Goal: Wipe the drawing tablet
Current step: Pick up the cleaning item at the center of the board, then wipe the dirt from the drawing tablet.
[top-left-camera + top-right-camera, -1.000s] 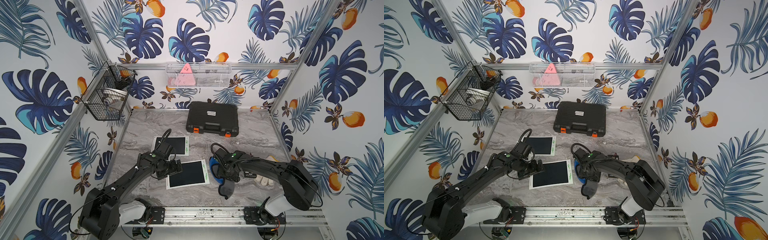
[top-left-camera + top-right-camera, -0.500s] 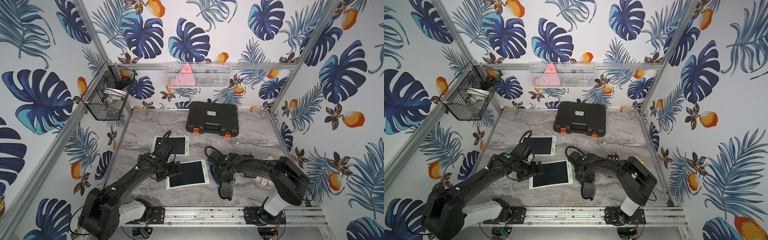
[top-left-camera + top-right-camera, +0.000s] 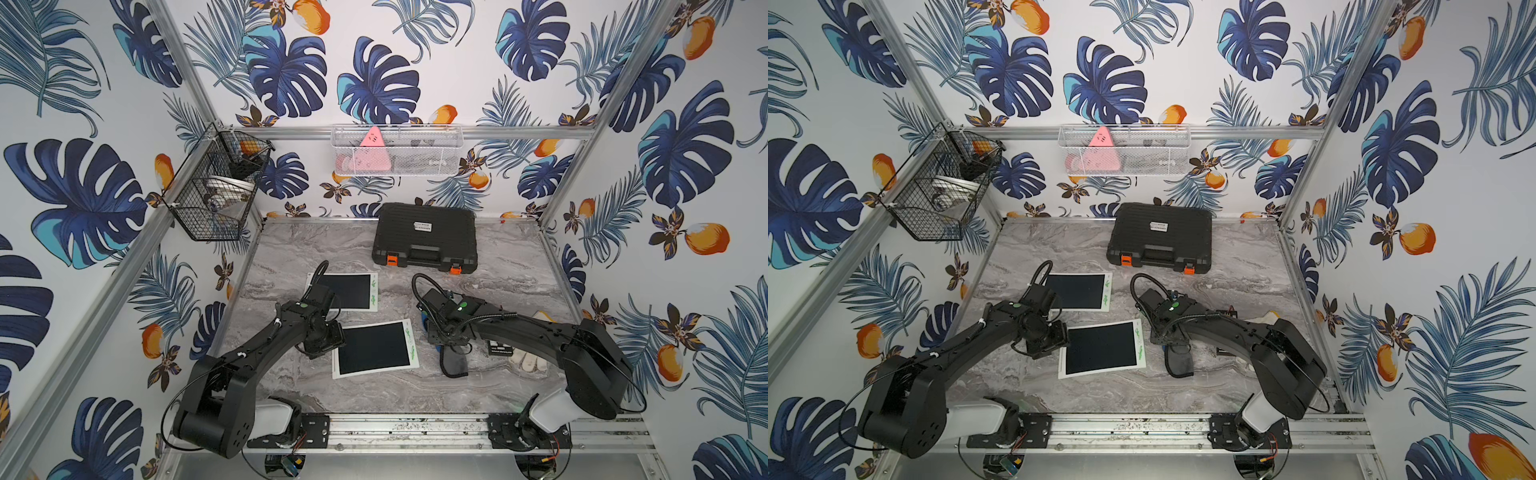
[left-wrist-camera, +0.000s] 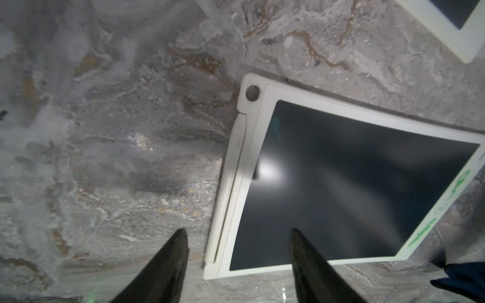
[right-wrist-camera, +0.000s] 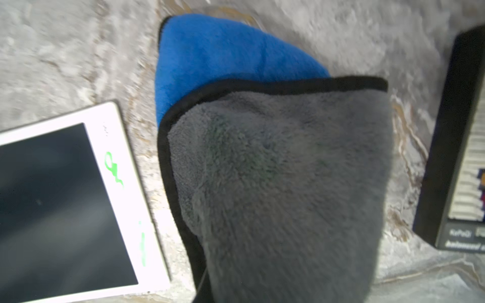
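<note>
The right pincer (image 3: 451, 338) is closed tight on a cloth (image 5: 275, 170). Its fingers are buried in the fabric and cannot be seen in the right wrist view. The cloth hangs down from it, with a grey face, a black hem and a blue face folded out beyond. A strip of bare bench (image 3: 311, 249) separates the cloth from the drawing tablet (image 3: 374, 348), so it is near the tablet's green-marked border but not on it.

The left pincer (image 4: 237, 233) stands apart and holds nothing. In the left wrist view one finger is over bare bench and the other is over the dark screen near a corner, with the tablet's white side rim between them. Whether either tip touches cannot be told.

The drawing tablet lies flat on the front middle of the bench, between the two arms and slightly askew. A second tablet (image 3: 347, 291) lies flat just behind it, partly under the left arm.

On the far side of the cloth from the tablet, a small black box (image 5: 451, 144) sits beside the right arm.

A black case (image 3: 424, 237) with orange latches lies closed at the back of the bench. A black wire basket (image 3: 216, 187) hangs on the left wall. A white mesh tray (image 3: 397, 149) on the back wall holds a pink triangle (image 3: 371, 143).
</note>
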You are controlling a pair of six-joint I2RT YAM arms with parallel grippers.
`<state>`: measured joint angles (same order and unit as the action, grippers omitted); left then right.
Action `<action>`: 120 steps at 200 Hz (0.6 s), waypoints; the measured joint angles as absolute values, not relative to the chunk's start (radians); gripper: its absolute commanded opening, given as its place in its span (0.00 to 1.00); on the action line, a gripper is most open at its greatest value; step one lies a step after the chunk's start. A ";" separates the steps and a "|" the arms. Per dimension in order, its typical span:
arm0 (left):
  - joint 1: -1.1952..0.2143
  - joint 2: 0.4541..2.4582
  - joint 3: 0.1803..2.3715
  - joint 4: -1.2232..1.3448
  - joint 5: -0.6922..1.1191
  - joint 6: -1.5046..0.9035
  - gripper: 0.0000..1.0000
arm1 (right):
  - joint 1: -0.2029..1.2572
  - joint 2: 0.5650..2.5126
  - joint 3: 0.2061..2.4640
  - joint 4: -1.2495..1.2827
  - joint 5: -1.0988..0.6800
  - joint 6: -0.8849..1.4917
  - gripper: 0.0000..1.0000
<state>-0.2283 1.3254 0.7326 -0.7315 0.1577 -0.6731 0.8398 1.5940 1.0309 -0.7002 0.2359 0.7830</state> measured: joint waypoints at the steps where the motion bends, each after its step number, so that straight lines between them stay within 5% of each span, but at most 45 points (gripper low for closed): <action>1: -0.228 1.327 0.733 -0.730 0.158 -0.672 0.45 | 0.840 1.596 1.032 -0.699 0.236 0.781 0.00; 120: -0.224 1.369 0.659 -0.637 0.114 -0.667 0.23 | 0.842 1.671 1.087 -0.607 0.159 0.693 0.00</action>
<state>-0.2237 1.3689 0.6590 -0.6369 0.1139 -0.6674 0.8425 1.6714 1.0874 -0.6071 0.1589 0.6933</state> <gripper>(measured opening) 0.247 0.108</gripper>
